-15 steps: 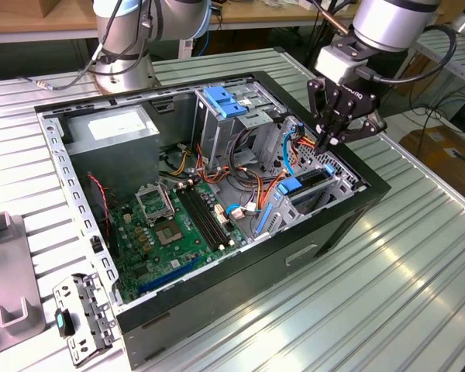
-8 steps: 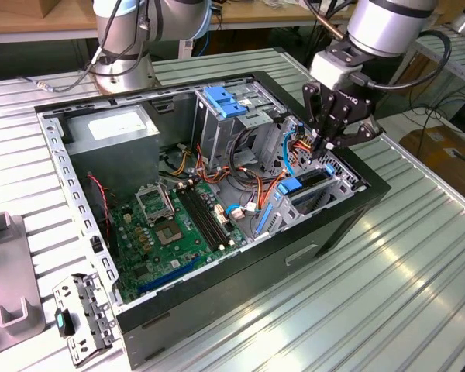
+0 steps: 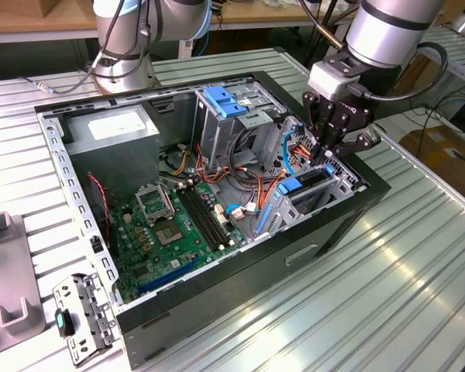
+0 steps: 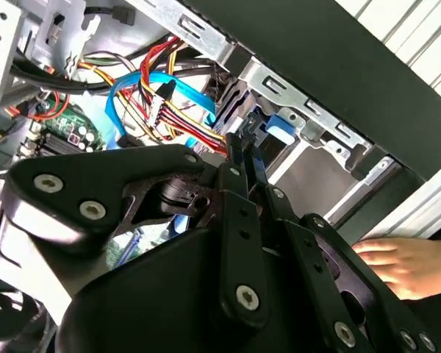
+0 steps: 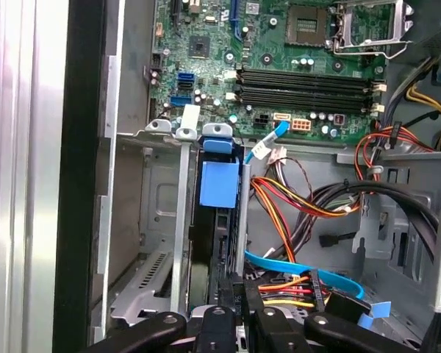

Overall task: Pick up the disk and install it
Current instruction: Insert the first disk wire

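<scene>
The disk (image 3: 301, 187) stands on edge in the drive bay at the exterior view's right side of the open computer case (image 3: 217, 310), its blue carrier end up. In the first wrist view the disk (image 5: 219, 185) shows as a dark slab with a blue tab between two metal bay walls. My gripper (image 3: 330, 152) hangs just above the bay's far end. Its black fingertips (image 4: 237, 149) are pressed close together on something thin, right beside the blue carrier (image 4: 281, 125). The gripper (image 5: 239, 294) sits at the disk's far end; contact is hidden.
A tall grey cage with a blue latch plate (image 3: 225, 101) stands behind the bay. Red, yellow and light-blue cables (image 5: 301, 265) run beside the disk. The green motherboard (image 3: 170, 225) fills the case floor. A person's hand (image 4: 404, 266) rests outside the case wall. A loose metal bracket (image 3: 81, 318) lies on the table.
</scene>
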{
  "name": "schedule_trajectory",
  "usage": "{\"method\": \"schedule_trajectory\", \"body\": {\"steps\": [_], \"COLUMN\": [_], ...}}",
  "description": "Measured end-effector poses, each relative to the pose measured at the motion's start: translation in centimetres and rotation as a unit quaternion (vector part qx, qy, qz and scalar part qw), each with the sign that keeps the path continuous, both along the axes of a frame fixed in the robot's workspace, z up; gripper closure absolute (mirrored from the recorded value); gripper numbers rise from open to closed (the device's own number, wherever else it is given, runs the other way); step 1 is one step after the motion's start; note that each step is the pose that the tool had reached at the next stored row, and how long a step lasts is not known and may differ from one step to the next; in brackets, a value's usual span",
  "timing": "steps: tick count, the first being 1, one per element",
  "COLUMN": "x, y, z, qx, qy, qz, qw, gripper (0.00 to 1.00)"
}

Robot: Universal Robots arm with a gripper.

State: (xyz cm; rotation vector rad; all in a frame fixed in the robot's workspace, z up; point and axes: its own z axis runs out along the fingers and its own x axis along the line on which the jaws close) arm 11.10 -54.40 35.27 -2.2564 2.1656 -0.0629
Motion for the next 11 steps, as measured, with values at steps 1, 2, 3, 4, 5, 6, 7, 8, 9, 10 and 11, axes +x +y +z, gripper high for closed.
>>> {"method": "schedule_trajectory", "body": {"steps": [1,2,3,4,5,6,7,8,9,10,11], "x": [-0.01,-0.07,-0.1,-0.13,-0.17,-0.17,-0.17,-0.17,-0.17,-0.17,-0.18], "y": [-0.11,-0.19,-0.23,-0.26,-0.27,-0.27,-0.27,-0.28,-0.32,-0.45,-0.55], "z": [-0.09,-0.16,-0.2,-0.24,-0.29,-0.34,-0.39,-0.44,-0.46,-0.48,-0.48], "qx": [-0.0001,0.0001,0.0001,0.0,-0.0001,0.0,0.0,0.0,0.0,0.0,0.0], "qy": [0.0,0.0,0.0,0.0,0.0,0.0,0.0,0.0,0.0,0.0,0.0], "qz": [-0.004,-0.004,-0.004,-0.004,-0.006,-0.011,-0.016,-0.023,-0.025,-0.026,-0.026], "qw": [0.99999,0.99999,0.99999,0.99999,0.99998,0.99994,0.99987,0.99974,0.99968,0.99966,0.99966], "gripper": [0.83,0.83,0.83,0.83,0.83,0.83,0.83,0.83,0.83,0.83,0.83]}}
